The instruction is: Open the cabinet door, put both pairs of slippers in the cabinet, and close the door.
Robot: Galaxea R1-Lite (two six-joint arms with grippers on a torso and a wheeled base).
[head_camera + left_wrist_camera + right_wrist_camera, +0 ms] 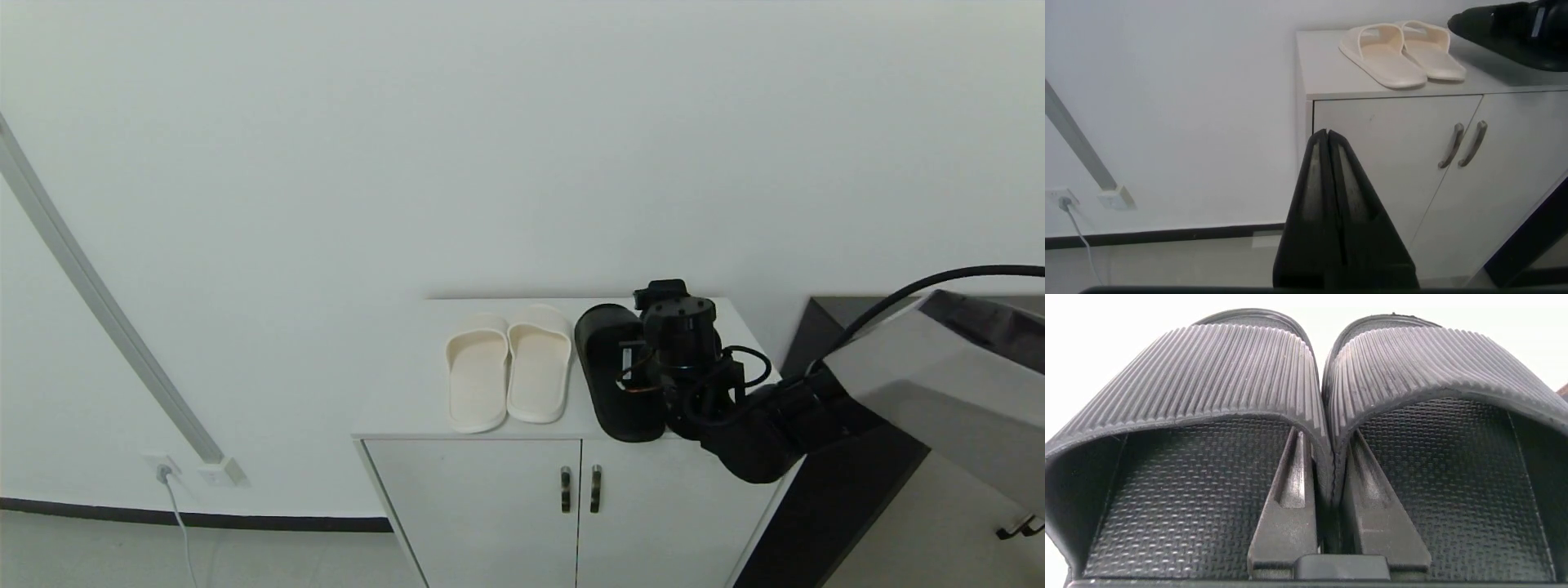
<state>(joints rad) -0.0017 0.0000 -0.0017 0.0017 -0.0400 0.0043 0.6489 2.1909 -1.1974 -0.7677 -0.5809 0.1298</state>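
— Cabinet?
— Both doors shut, handles paired at the centre seam.
— Black slippers?
— Just above the cabinet top, right end, side by side, long axis front to back, toes toward the wall. White slippers just beside, to the left, same heading.
— Nearer arm?
— Right. Right gripper in from the heel side, one finger inside each, narrow, pinching the two inner walls together.
— Left gripper?
— Low, before the cabinet's left corner, pressed closed, holding nothing. Likely free for the handles.

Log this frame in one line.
doors closed | white slippers on cabinet top | black slippers just above top, clamped by right gripper | left gripper shut, empty
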